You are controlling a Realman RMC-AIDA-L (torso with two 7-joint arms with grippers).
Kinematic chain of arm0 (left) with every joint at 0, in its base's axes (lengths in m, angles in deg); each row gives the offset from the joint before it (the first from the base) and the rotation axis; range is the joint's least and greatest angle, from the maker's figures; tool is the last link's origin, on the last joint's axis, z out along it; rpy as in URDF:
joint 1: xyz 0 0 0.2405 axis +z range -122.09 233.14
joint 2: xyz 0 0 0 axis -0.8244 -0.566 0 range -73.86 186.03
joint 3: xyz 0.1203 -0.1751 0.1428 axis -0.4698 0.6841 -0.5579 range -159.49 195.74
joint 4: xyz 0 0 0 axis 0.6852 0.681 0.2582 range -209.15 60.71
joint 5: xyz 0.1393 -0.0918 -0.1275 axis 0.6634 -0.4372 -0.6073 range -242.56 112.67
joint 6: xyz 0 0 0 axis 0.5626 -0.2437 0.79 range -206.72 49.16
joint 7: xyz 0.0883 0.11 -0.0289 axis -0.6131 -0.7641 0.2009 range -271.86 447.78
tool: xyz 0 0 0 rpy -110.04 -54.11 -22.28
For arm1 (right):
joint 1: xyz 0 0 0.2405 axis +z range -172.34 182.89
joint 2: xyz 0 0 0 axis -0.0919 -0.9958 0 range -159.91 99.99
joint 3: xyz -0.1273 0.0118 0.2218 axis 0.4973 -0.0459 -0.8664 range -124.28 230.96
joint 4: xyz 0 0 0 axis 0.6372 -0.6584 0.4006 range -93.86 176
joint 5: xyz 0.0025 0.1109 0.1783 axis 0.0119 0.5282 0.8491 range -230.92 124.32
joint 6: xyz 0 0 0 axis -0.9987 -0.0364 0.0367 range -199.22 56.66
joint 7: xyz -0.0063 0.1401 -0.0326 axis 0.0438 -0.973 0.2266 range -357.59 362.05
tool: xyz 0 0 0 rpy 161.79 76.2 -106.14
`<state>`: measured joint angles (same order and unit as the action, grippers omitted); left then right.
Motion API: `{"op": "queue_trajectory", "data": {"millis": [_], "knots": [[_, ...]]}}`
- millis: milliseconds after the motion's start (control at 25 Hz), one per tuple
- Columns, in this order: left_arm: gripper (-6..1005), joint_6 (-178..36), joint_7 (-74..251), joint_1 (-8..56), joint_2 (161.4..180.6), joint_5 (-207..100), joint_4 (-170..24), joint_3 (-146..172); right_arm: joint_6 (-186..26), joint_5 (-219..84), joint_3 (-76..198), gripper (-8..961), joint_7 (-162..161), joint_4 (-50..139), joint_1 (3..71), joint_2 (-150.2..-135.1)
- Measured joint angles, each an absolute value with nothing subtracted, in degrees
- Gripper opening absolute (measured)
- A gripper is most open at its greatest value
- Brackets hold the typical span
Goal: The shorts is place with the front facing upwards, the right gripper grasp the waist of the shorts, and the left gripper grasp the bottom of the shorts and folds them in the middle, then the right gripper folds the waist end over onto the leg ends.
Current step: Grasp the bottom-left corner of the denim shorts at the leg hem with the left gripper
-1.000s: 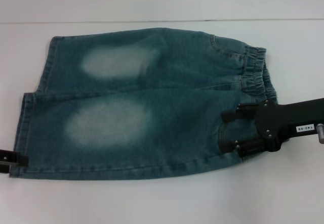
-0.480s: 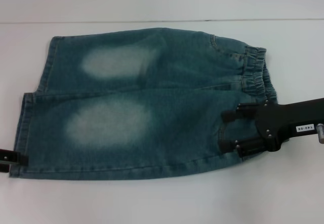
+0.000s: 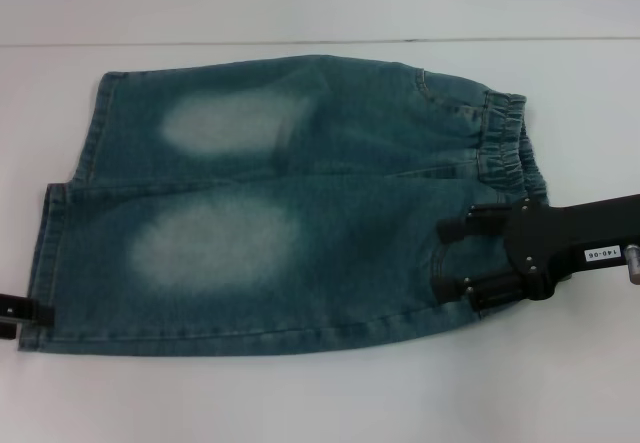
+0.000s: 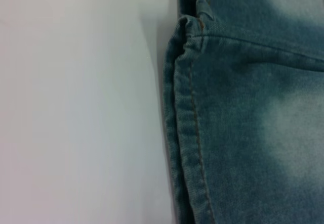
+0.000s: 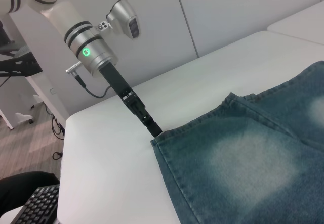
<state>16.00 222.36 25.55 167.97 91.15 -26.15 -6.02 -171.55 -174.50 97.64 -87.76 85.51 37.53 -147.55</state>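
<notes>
Left gripper (image 3: 22,313) sits at the near corner of the leg hem, only its dark tip showing at the edge of my head view; from the right wrist camera its slim black finger (image 5: 144,118) touches the hem corner, but I cannot tell whether it is parted or pinching cloth. Faded blue denim shorts with pale bleached patches (image 3: 280,203) lie flat and unfolded on the white table (image 3: 300,403), leg hems toward my left, gathered elastic waistband (image 3: 505,143) toward my right. Right gripper (image 3: 452,261) rests over the near waist corner, its two black fingers (image 3: 470,225) spread apart above the denim; I see no fabric caught between them yet.

My read: the first fold has not begun. Denim is soft but fairly heavy and thick at the seams, so it should drape and sag when lifted. Doubled hem (image 4: 185,148) and the waistband look like the firmest places to grip; a pinch on single cloth might slip.
</notes>
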Motion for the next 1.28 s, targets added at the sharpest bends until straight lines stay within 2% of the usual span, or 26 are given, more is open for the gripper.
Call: {"op": "queue_trajectory", "data": {"millis": [1280], "knots": [[542, 16.60, 222.78, 23.93, 168.63, 90.54, -26.97, -7.01, -171.99, -174.50, 97.42, 911, -87.70, 85.59, 37.50, -147.50]]}}
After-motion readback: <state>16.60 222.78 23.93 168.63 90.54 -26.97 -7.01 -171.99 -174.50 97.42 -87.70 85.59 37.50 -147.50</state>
